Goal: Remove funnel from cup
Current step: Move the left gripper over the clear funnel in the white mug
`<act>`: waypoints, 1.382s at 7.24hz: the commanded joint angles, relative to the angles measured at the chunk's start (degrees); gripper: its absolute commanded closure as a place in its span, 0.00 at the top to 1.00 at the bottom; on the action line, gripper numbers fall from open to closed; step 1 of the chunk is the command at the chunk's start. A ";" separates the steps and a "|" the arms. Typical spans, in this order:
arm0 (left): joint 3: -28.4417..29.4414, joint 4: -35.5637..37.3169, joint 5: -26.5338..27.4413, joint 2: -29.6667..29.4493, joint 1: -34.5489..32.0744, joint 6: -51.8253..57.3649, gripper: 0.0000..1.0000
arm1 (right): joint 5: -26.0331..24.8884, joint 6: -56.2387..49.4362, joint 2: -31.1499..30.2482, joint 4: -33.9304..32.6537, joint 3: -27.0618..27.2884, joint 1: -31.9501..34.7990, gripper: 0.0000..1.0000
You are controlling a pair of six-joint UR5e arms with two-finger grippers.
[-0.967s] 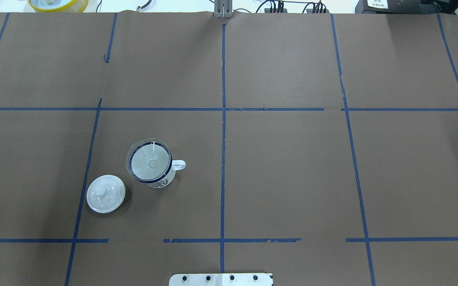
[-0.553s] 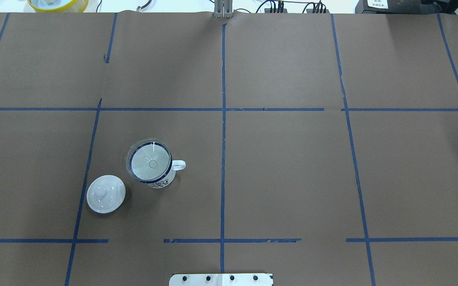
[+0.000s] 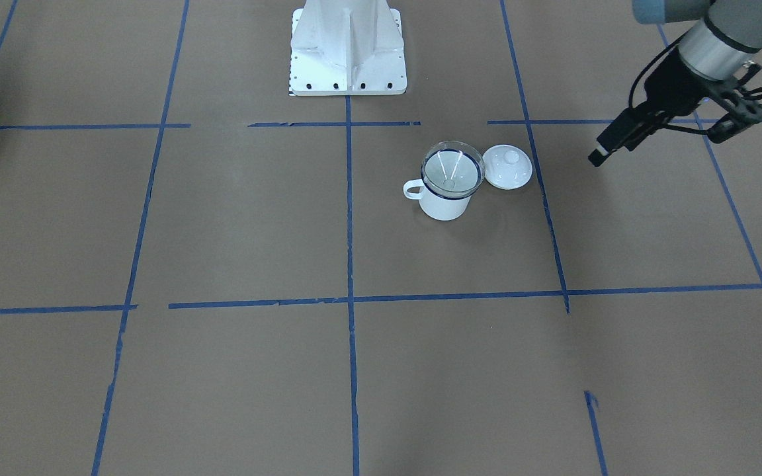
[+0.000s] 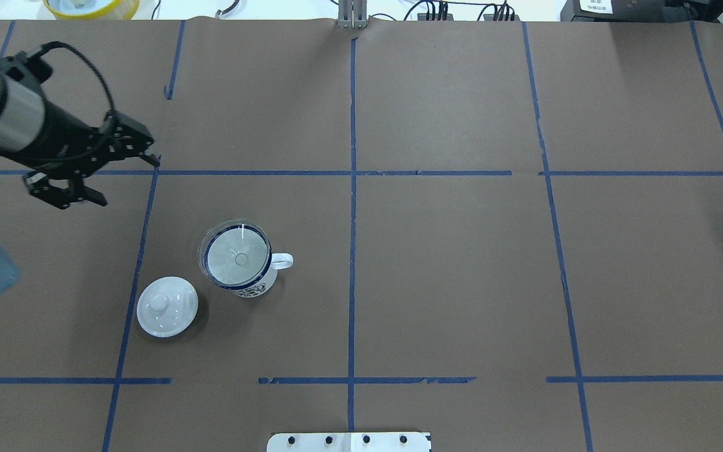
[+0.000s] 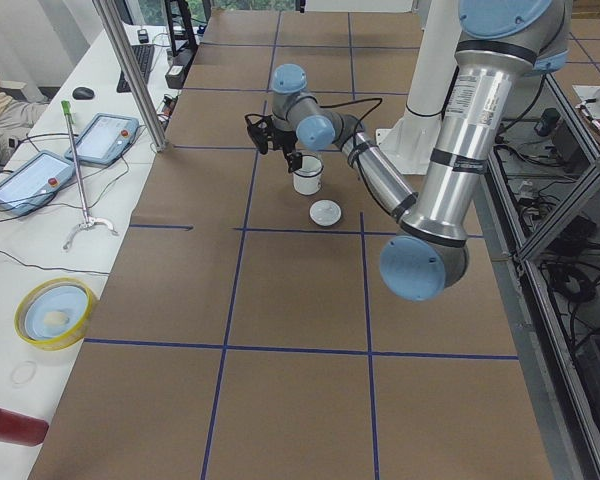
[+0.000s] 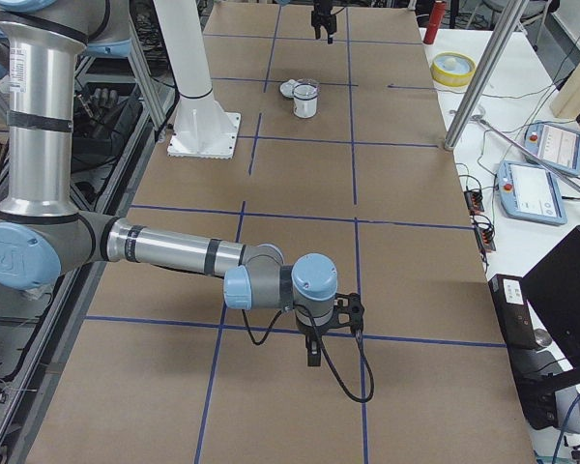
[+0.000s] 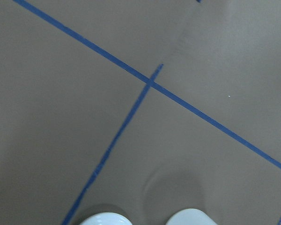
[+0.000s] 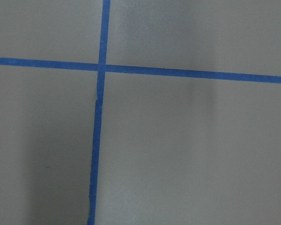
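The cup (image 4: 255,287) is a white mug with a dark blue rim, standing upright left of the table's middle, also in the front view (image 3: 446,203). The clear funnel (image 4: 236,256) sits in its mouth, spout down, also in the front view (image 3: 452,170). My left gripper (image 4: 130,183) is open and empty, above the table to the far left of the cup; it also shows in the front view (image 3: 659,149). My right gripper (image 6: 314,353) shows only in the exterior right view, far from the cup; it is open.
A round white knobbed lid (image 4: 167,306) lies on the table just left of the cup, on the robot's side. The robot's base plate (image 4: 349,441) is at the near edge. A yellow bowl (image 4: 91,6) sits beyond the far left edge.
My left arm has come in from the left edge and reached over the table toward the cup's far-left side. The cup, funnel and lid have not moved.
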 commanded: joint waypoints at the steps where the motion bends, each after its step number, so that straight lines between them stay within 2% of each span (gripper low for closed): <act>1: 2.42 10.05 8.22 -10.02 8.72 -6.09 0.99 | 0.02 0.00 0.00 0.00 0.00 0.00 1.00; 2: 5.21 10.05 10.25 -12.38 9.79 -6.97 0.99 | 0.02 0.00 0.00 0.00 0.00 0.00 1.00; 4: 10.32 6.46 10.26 -12.67 12.41 -7.07 0.99 | 0.02 0.00 0.00 0.00 0.09 0.00 1.00; 7: 13.66 4.61 10.18 -13.71 12.61 -6.54 0.94 | 0.02 0.00 0.00 0.00 0.00 0.00 1.00; 8: 15.94 2.43 10.00 -14.33 12.70 -6.98 0.90 | -0.07 0.00 0.00 0.00 0.09 0.00 1.00; 10: 16.23 2.40 10.18 -14.51 13.22 -7.07 0.66 | 0.02 0.00 0.00 0.00 0.00 0.00 1.00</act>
